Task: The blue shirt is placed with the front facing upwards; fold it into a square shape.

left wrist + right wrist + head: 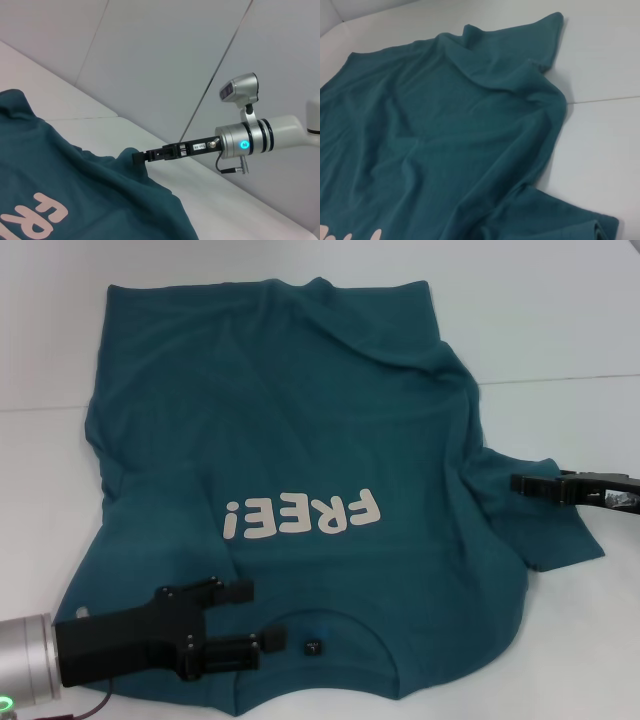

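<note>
The blue FREE! T-shirt (300,440) lies rumpled, front-up on the white table (560,320), so the spread left gripper (250,620) (by the collar) should pinch one layer, while the right gripper (527,483) looks pressed onto the sleeve (550,535).

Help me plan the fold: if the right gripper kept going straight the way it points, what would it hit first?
The right gripper points toward the robot's left, and its tip already sits at the blue shirt by the sleeve. It would push into that bunched fabric first; height above it is unclear.
</note>
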You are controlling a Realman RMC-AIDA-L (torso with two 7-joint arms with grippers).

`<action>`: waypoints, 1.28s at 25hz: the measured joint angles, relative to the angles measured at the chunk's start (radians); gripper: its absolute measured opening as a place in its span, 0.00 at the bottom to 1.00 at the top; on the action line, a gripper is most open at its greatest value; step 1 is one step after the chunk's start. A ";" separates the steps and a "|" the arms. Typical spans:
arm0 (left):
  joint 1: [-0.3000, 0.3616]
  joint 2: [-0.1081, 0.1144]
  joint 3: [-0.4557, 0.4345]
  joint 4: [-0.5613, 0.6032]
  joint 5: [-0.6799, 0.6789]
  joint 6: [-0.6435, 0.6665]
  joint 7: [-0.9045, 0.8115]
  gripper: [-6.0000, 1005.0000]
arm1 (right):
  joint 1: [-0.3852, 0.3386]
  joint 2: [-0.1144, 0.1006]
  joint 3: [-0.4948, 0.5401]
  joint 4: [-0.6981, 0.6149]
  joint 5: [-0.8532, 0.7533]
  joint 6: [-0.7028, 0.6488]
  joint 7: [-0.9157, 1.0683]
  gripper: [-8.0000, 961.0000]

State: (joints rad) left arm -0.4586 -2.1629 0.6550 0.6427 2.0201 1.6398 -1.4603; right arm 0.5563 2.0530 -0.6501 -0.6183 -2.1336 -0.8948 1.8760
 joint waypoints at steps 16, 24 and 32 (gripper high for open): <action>0.000 -0.002 0.000 0.000 -0.005 0.002 0.000 0.92 | 0.003 -0.006 0.001 0.003 -0.006 0.007 0.007 0.90; -0.001 0.000 0.000 0.000 -0.006 0.002 0.000 0.92 | 0.004 -0.007 0.001 0.003 -0.007 0.005 0.010 0.53; -0.003 0.000 0.000 0.000 -0.006 0.000 0.000 0.92 | 0.002 -0.007 0.002 0.001 -0.002 0.008 0.010 0.18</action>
State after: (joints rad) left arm -0.4616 -2.1629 0.6549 0.6427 2.0139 1.6401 -1.4603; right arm 0.5582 2.0462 -0.6485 -0.6177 -2.1357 -0.8873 1.8863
